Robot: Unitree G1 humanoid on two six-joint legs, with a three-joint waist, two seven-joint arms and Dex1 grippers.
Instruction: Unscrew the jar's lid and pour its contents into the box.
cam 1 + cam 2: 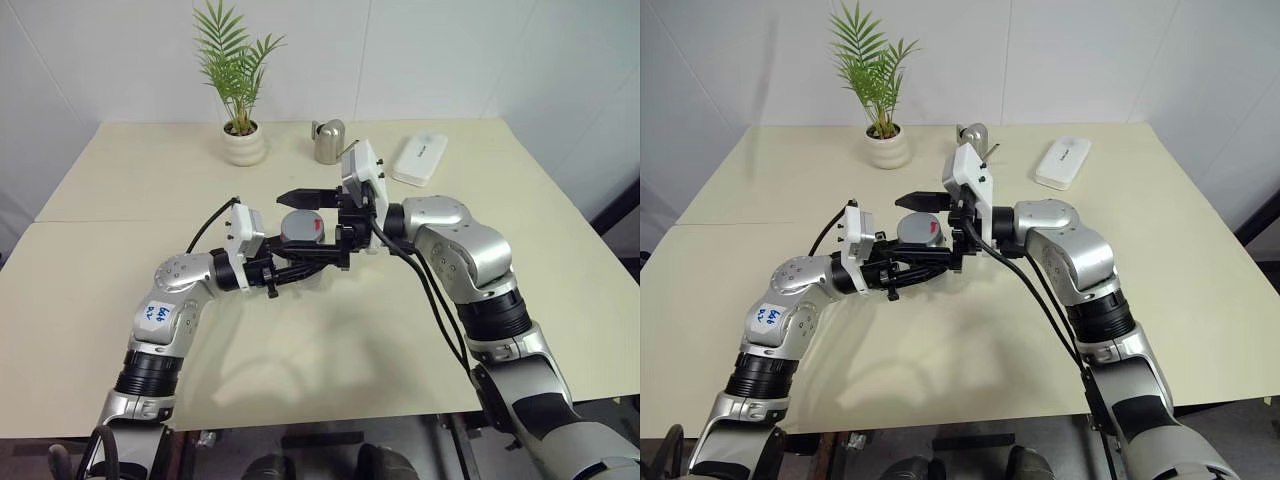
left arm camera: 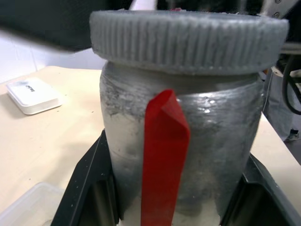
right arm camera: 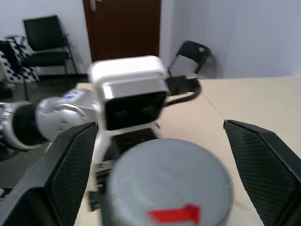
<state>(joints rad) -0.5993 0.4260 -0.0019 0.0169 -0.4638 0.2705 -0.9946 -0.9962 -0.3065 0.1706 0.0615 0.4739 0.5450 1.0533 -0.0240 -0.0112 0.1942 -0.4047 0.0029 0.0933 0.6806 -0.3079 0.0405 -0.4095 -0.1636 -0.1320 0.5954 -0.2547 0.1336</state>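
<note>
Jar: upright above the worktop, clenched in left fingers.
Lid: on, centred between right fingers, which stand released, straddling it.

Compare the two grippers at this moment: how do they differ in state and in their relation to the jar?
The left gripper is shut on the jar, fingers clamping its body; the right gripper is open, its fingers standing apart on either side of the lid without touching it. The left grips low on the jar; the right sits at lid height. Both have black fingers.
</note>
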